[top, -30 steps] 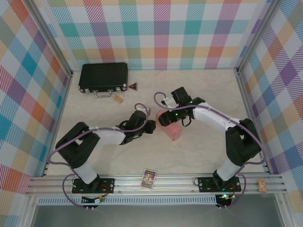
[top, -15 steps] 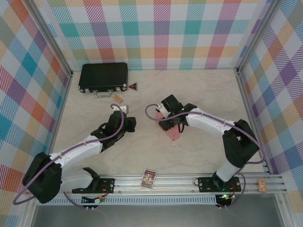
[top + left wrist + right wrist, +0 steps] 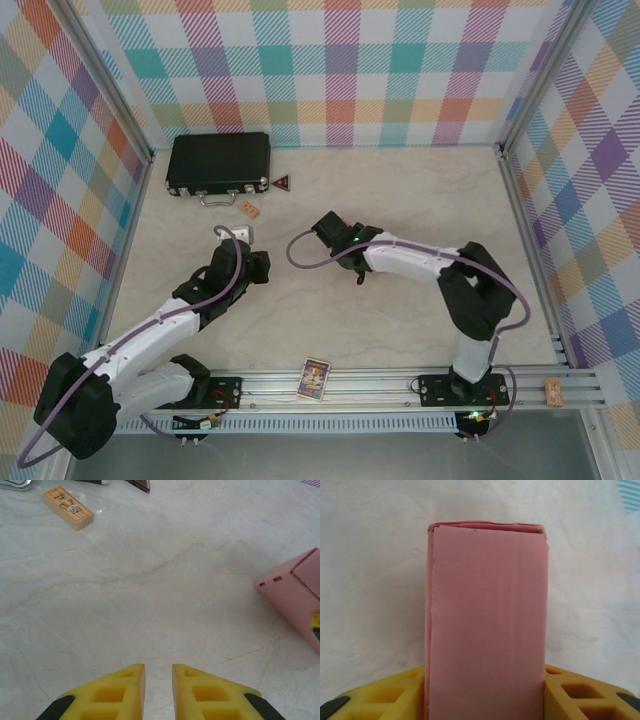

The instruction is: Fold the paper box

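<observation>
The right gripper [image 3: 486, 687] clamps the folded pink box [image 3: 487, 610] from both sides, its yellow fingers [image 3: 580, 695] pressed to the card, mid-table [image 3: 400, 320]. The left gripper [image 3: 158, 680] sits nearly closed and empty, a slim gap between its fingers, with the box [image 3: 295, 592] to its right. A black case [image 3: 218, 162] lies at the far left corner.

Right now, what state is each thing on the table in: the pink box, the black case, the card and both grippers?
paper box: folded into a box shape, gripped on two sides.
right gripper: closed on the paper box.
left gripper: almost shut, nothing between its fingers.
black case: lid shut, lying flat.
picture card: lying face up by the near rail.
</observation>
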Controlling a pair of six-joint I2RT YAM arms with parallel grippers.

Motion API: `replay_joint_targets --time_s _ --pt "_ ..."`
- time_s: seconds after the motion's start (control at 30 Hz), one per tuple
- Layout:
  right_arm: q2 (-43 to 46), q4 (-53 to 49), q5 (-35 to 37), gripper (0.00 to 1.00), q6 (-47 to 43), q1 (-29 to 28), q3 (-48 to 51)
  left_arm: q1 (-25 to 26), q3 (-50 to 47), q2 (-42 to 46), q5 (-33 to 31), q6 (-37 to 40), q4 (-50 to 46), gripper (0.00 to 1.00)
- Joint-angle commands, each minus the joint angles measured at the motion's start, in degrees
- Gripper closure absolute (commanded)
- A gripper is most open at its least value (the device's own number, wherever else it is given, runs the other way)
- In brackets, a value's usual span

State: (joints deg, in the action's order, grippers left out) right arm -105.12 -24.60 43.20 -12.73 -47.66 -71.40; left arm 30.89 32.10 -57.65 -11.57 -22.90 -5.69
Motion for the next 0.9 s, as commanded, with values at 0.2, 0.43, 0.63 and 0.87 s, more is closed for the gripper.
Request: replay_joint_targets --time_s 0.2,0.43,0.63,0.87 --pt "-8.0 4.6 13.7 0.43 -1.6 -2.9 -2.7 -2.2 -2.2 2.9 -0.6 0.3 -2.6 0.79" --pt "-6.2 1.9 4.9 0.26 3.4 -3.1 -3.5 -2.9 -2.3 2.6 0.7 0.3 -2.2 0.78" --pt "4.3 5.7 -13.7 0.17 6.7 -2.0 1.9 -3.2 -1.8 1.3 0.9 0.6 -1.9 0.7" --pt "18.1 16.0 -23.0 0.17 18.3 6.7 13.6 -3.6 0.3 -0.4 -3.9 2.5 -2.6 0.61"
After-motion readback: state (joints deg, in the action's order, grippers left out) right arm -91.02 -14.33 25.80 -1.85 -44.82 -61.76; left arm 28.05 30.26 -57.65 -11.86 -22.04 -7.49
